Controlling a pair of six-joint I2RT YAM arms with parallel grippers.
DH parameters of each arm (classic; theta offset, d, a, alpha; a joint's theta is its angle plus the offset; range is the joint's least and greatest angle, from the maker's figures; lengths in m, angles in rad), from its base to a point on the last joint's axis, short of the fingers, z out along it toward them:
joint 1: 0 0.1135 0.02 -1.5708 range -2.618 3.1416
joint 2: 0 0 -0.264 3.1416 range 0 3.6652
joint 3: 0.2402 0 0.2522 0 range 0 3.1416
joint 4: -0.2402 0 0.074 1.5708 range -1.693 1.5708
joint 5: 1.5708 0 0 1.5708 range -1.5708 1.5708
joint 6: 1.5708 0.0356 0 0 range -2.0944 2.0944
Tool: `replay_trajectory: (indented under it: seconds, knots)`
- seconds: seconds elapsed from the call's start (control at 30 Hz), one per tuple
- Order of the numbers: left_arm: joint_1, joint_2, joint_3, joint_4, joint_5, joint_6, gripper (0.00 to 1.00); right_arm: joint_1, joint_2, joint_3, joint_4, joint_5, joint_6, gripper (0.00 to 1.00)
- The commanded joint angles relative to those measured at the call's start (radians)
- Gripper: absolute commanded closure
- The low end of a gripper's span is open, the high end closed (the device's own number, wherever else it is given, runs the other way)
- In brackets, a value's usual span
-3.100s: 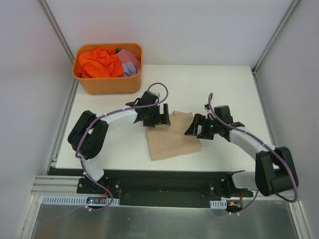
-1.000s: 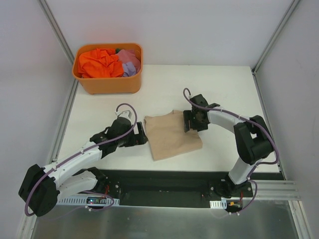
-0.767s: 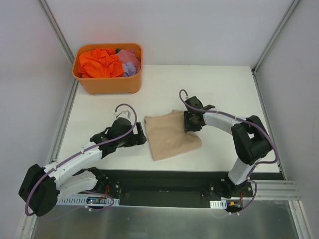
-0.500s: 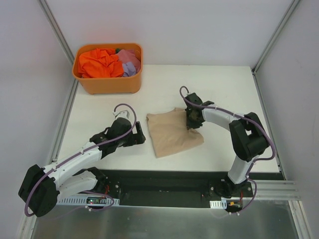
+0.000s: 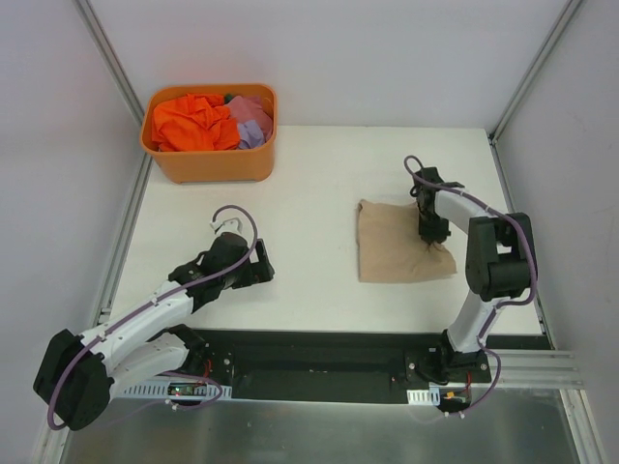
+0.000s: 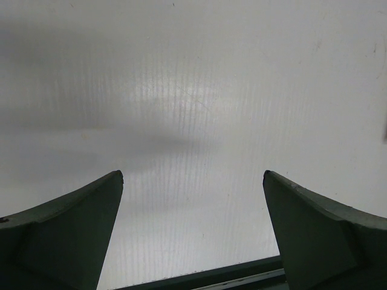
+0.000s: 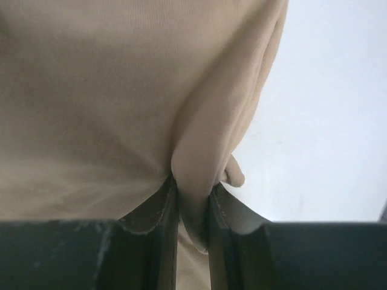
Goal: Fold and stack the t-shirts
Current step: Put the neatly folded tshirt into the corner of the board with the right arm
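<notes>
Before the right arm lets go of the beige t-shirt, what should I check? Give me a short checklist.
1. Grip of the right end effector on the beige t-shirt: ok, shut on a pinched fold near its edge.
2. T-shirt lying flat: not ok, the cloth rises in a ridge at the pinch.
3. T-shirt fully on the table: ok.
4. Position of the left end effector: ok, open, empty, apart from the t-shirt.
5. Lower layers aligned: cannot tell.
6. Folding of the orange t-shirt and lilac t-shirt: not ok, both crumpled in the orange tub.
</notes>
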Motion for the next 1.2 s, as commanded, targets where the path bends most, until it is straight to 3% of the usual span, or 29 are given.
replay_trajectory:
  seconds: [0.0,0.13,0.27,0.5,0.73,0.87,0.97,1.1,1.13,1.17]
  knots:
    - [0.015,-0.033,-0.008,-0.008,-0.035,0.015,0.01,-0.081,-0.019,-0.008,-0.075,0.108,-0.097,1.00]
    - [0.025,-0.044,-0.014,-0.008,-0.039,0.018,0.01,-0.144,-0.019,-0.025,-0.075,0.148,-0.136,0.99]
    - [0.029,-0.053,-0.018,-0.008,-0.037,0.023,0.01,-0.202,-0.010,-0.029,-0.137,0.327,-0.147,1.00]
    - [0.032,-0.079,-0.024,-0.008,-0.023,0.028,0.01,-0.308,0.020,-0.045,0.031,0.289,-0.293,0.99]
    - [0.034,-0.097,-0.033,-0.007,-0.034,0.020,0.01,-0.353,0.123,0.021,0.073,0.395,-0.389,1.00]
    - [0.034,-0.091,-0.031,-0.007,-0.034,0.020,0.01,-0.383,0.123,0.014,0.123,0.256,-0.377,0.97]
    - [0.035,-0.088,-0.031,-0.007,-0.037,0.020,0.01,-0.388,0.126,0.017,0.116,0.257,-0.370,0.88]
    - [0.035,-0.094,-0.031,-0.007,-0.037,0.021,0.01,-0.391,0.094,0.026,0.099,0.225,-0.347,0.59]
    - [0.035,-0.094,-0.030,-0.007,-0.035,0.021,0.01,-0.391,0.077,0.031,0.091,0.223,-0.337,0.47]
    - [0.035,-0.097,-0.028,-0.007,-0.032,0.023,0.01,-0.391,0.051,0.034,0.085,0.220,-0.331,0.16]
